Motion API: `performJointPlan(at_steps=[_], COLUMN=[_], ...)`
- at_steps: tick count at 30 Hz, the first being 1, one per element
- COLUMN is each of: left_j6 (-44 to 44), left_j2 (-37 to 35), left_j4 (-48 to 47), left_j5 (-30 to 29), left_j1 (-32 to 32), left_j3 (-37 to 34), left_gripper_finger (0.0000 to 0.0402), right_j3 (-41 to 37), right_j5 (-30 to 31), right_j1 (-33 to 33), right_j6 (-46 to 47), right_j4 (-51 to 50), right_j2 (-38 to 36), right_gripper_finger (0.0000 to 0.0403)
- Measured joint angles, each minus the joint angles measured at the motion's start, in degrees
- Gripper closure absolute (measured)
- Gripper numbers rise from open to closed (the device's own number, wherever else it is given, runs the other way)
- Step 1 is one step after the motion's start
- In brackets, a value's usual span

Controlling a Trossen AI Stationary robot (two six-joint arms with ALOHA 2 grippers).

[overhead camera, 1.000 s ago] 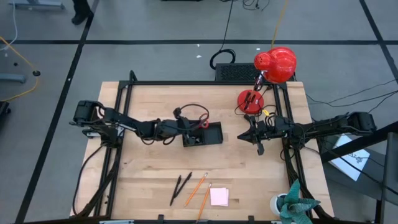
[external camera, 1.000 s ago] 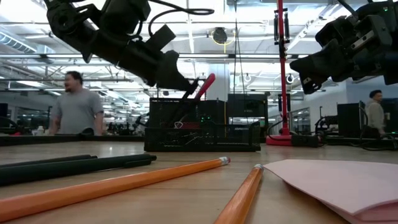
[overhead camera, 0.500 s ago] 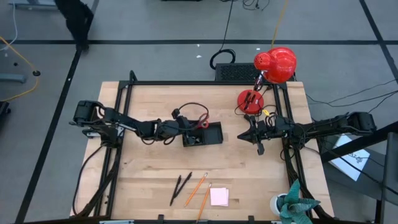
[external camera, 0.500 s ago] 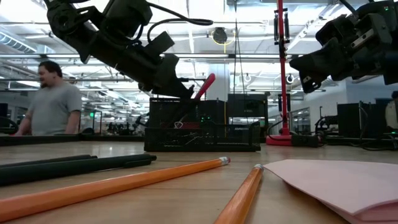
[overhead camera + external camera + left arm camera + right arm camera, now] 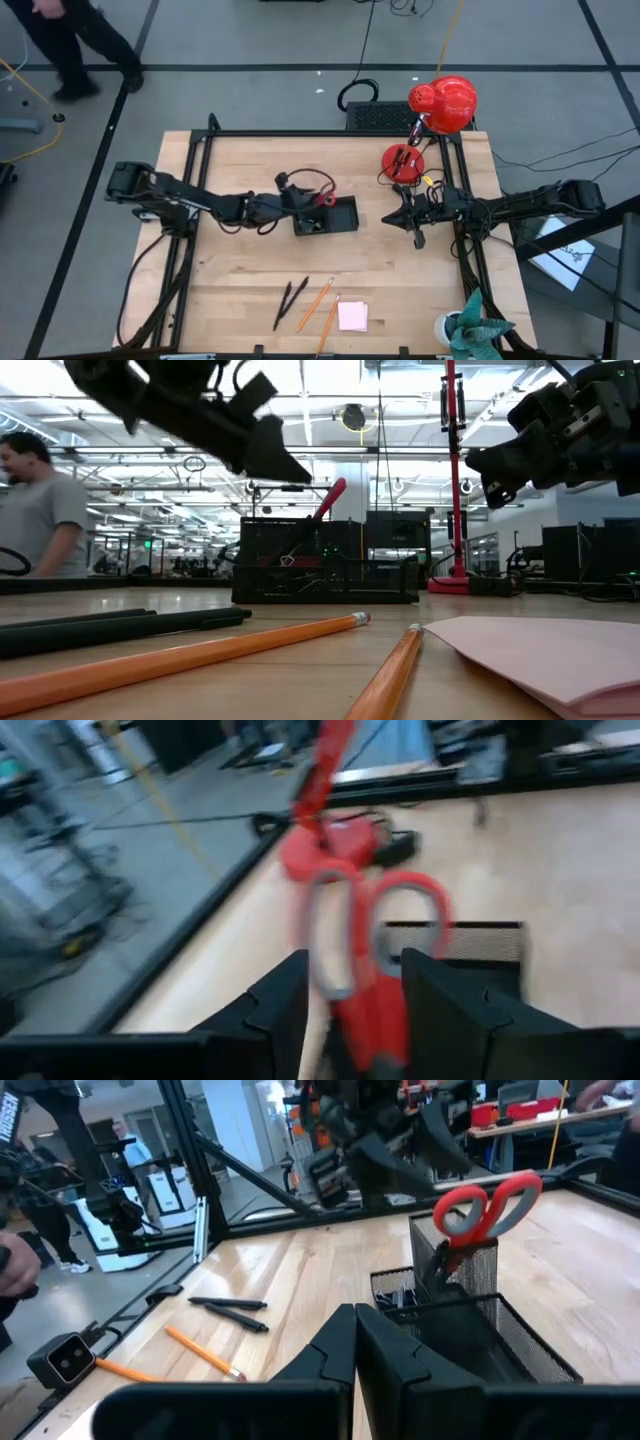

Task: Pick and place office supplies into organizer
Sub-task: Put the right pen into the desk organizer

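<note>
Scissors (image 5: 322,197) standing blades-down in organizer (image 5: 326,216), handles up.
Left gripper (image 5: 352,982) parted, just clear of the red handles; could snag a loop and topple or drag scissors out. Right gripper (image 5: 392,217) closed, idle beside organizer. Pens (image 5: 290,301), pencils (image 5: 318,306) remaining on table.

Grey floor (image 5: 250,40) with black tape lines, wooden table (image 5: 240,270), bright ceiling strip lights (image 5: 400,400).
</note>
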Motion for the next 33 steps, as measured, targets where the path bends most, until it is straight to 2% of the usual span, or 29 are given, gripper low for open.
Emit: performJointPlan(at_steps=[3, 6, 10, 14, 16, 18, 21, 24, 26, 29, 33], left_j6=[-3.3, -11.1, -30.3, -52.0, -61.0, -66.3, -68.5, -67.7, -66.2, -63.2, -59.8], left_j2=[-4.0, -6.2, -6.0, -3.8, -1.9, 0.8, 5.3, 10.7, 15.3, 21.1, 24.9], left_j4=[-12.5, -32.9, -55.6, -61.9, -60.9, -59.1, -53.5, -48.9, -49.4, -56.1, -67.7], left_j5=[-4.4, -5.9, -0.7, 6.5, 10.6, 11.5, 10.5, 10.3, 14.2, 20.1, 19.9], left_j1=[-2.1, -6.7, -13.2, -19.3, -22.8, -26.3, -30.1, -30.7, -30.1, -29.1, -27.5], left_j3=[4.7, 10.4, 18.3, 19.9, 19.6, 19.5, 19.4, 21.2, 24.3, 30.9, 39.3], left_gripper_finger=[0.0236, 0.0247, 0.0263, 0.0274, 0.0278, 0.0279, 0.0279, 0.0279, 0.0279, 0.0279, 0.0279], right_j3=[0.0, 0.0, 0.0, 0.0, 0.0, 0.0, 0.0, 0.0, 0.0, 0.0, 0.0], right_j5=[0.0, 0.1, 0.1, 0.1, 0.2, 0.1, 0.1, 0.1, 0.1, 0.1, 0.1], right_j1=[0.0, 0.0, 0.0, 0.0, 0.0, 0.0, 0.0, 0.0, 0.0, 0.0, 0.0], right_j6=[-0.1, -0.2, -0.9, -1.5, -1.5, -1.5, -1.6, -1.7, -1.7, -1.7, -1.6], right_j4=[-0.1, -2.2, -3.0, -1.6, -0.8, 0.2, 1.3, 3.2, 4.1, 4.3, 4.3], right_j2=[0.0, 0.0, 0.0, 0.0, 0.0, 0.0, 0.0, 0.0, 0.0, 0.0, 0.0], right_gripper_finger=[0.0399, 0.0399, 0.0399, 0.0399, 0.0399, 0.0399, 0.0399, 0.0399, 0.0399, 0.0399, 0.0399])
